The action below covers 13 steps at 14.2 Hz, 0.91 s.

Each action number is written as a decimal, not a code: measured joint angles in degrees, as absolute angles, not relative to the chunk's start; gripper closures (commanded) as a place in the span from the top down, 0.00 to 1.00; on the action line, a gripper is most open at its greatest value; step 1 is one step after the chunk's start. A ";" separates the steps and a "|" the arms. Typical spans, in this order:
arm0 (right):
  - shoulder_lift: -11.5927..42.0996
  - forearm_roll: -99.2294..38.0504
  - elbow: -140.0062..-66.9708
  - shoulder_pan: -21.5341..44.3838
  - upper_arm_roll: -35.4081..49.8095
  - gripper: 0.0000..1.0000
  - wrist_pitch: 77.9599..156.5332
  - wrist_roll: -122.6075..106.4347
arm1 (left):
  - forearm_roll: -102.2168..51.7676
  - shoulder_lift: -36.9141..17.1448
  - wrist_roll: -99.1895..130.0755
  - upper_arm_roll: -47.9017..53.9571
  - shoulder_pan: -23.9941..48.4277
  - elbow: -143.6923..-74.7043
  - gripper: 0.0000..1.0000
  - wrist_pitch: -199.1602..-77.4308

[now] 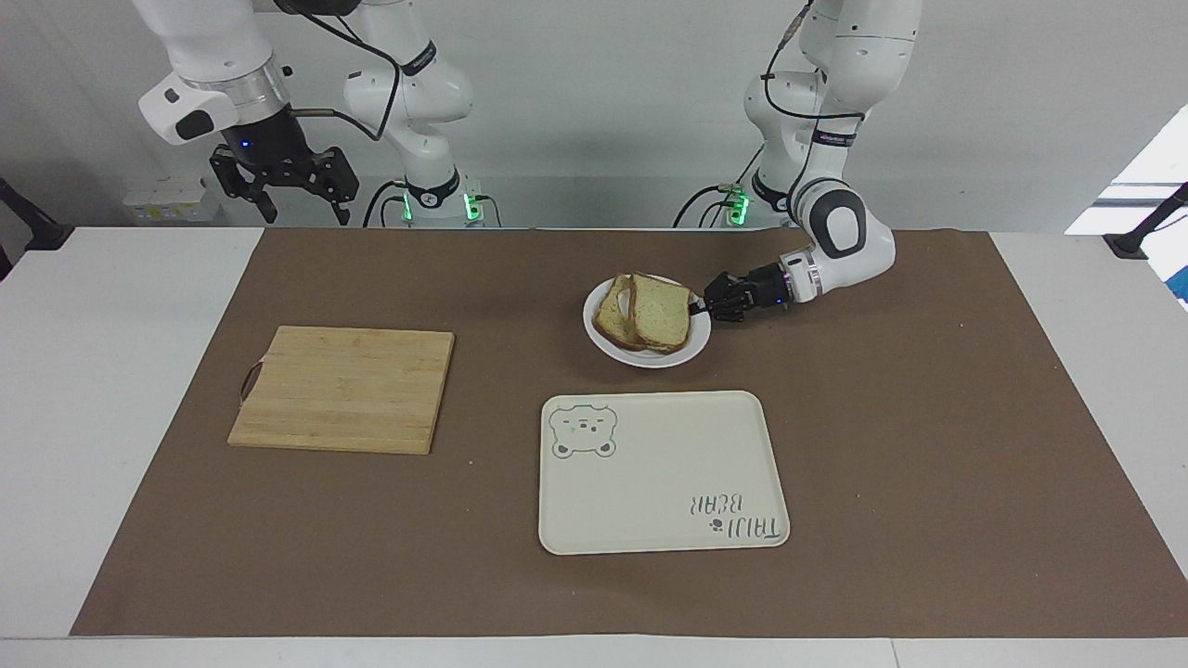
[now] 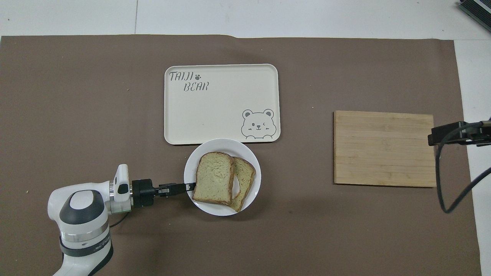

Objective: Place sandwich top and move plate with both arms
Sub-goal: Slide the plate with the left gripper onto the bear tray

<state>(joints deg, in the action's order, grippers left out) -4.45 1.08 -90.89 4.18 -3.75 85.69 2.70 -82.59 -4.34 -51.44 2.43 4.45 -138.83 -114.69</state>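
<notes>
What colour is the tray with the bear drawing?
Cream, with grey bear and lettering; the tray shows best in the overhead view.

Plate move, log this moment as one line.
left gripper: shut on plate rim | sandwich top: on plate | plate: beside bear tray | right gripper: open, waiting
</notes>
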 measured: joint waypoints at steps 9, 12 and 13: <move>-4.45 1.08 -90.89 4.18 -3.75 1.00 85.69 2.70 | -73.85 -15.67 -36.78 2.56 -1.19 -116.19 0.00 -112.71; -4.45 1.08 -90.89 4.18 -3.75 1.00 85.69 2.70 | -73.30 -19.39 -33.91 4.00 -1.10 -110.88 0.00 -113.33; -4.45 1.08 -90.89 4.18 -3.75 1.00 85.69 2.70 | -73.22 -20.36 -33.41 4.98 -0.98 -109.68 0.00 -114.93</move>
